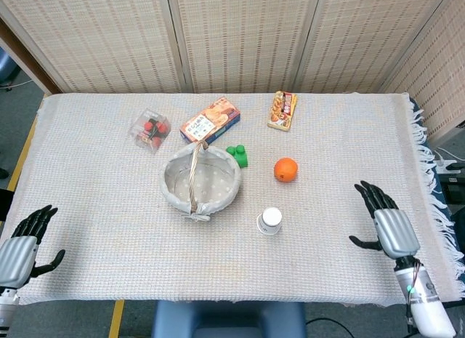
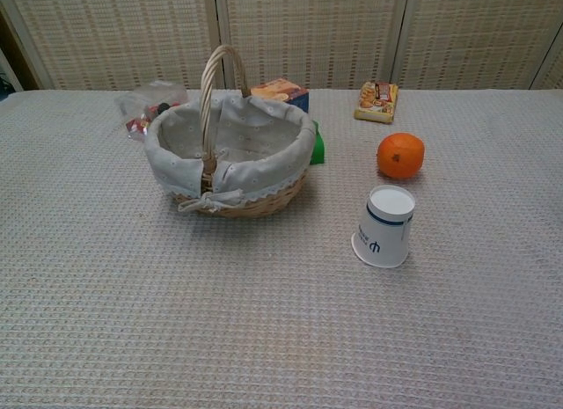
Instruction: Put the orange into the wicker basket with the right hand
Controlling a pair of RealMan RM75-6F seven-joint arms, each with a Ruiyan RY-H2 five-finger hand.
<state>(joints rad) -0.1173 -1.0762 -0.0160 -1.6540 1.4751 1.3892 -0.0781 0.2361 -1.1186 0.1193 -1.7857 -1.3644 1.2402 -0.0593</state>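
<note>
Orange fruit, the orange [image 1: 285,169], sits on the woven table cloth [image 1: 349,134] to the right of the wicker basket [image 1: 200,179], with a green toy [image 1: 237,155] between them and an upside-down paper cup [image 1: 269,221] nearer to the robot. The right hand [image 1: 385,224] is at the near right part of the table, well apart from the fruit, with fingers spread and nothing in them. The left hand [image 1: 22,243] is at the near left corner, also with fingers apart and empty.

The step in hand, as I judge, is the reach to the fruit. A good way is to bring the right hand from the right side and a little from above, so that the palm does not hit the cup. A round fruit can roll, so the fingers should close around it from both sides at once, not push it. After the lift, the hand must go high enough to pass the basket handle [image 2: 209,92] and the green toy, then lower the fruit onto the cloth lining.
</note>
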